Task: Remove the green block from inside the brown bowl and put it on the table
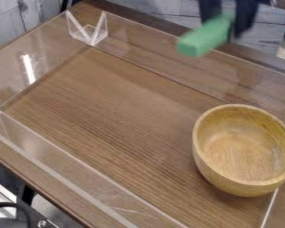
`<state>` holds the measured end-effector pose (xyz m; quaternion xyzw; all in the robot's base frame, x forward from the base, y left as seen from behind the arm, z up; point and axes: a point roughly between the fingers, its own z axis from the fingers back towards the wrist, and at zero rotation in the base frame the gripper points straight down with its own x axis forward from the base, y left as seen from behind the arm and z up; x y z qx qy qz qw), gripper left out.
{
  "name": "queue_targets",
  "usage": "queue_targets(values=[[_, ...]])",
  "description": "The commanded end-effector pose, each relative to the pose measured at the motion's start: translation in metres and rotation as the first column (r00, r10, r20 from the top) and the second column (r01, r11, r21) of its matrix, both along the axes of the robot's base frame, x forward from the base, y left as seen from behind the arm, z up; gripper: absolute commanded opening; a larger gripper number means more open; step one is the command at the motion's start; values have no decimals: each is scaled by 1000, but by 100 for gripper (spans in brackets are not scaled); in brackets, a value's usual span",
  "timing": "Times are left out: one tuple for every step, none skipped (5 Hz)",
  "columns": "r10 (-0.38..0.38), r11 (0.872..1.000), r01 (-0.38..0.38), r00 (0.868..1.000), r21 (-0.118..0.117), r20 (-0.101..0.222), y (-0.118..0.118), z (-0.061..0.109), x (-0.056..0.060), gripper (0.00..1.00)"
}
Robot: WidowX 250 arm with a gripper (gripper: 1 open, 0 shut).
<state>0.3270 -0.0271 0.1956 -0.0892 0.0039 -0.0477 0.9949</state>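
The tabletop (109, 116) offers a broad stretch of bare wood grain, fenced along its near and left edges by low clear acrylic walls (61, 174). The brown bowl (245, 150) sits at the lower right and is empty, its smooth inside fully in view. The green block (206, 38) hangs high at the top of the picture, clear of the bowl and well above the wood, tilted with one end lower. The claw (228, 20) is clenched on the block's upper end, though it is blurred and cropped by the top edge, so how squarely the fingers sit on the block is hard to judge.

The step in hand is the carry toward a place to set the block down. To do it well, the arm should take the block over the open wood left of the bowl, well apart from both the rim and the acrylic walls. It should lower until the block's underside meets the wood before letting go, since a tilted bar dropped from height is likely to bounce or roll. Then it should lift straight up.
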Motion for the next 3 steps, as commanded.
queue_targets(values=[[-41, 999, 40, 993, 5, 114, -16, 17, -10, 0], [-84, 996, 83, 986, 9, 144, -30, 8, -12, 0], [-116, 993, 116, 978, 14, 176, -43, 2, -17, 0]])
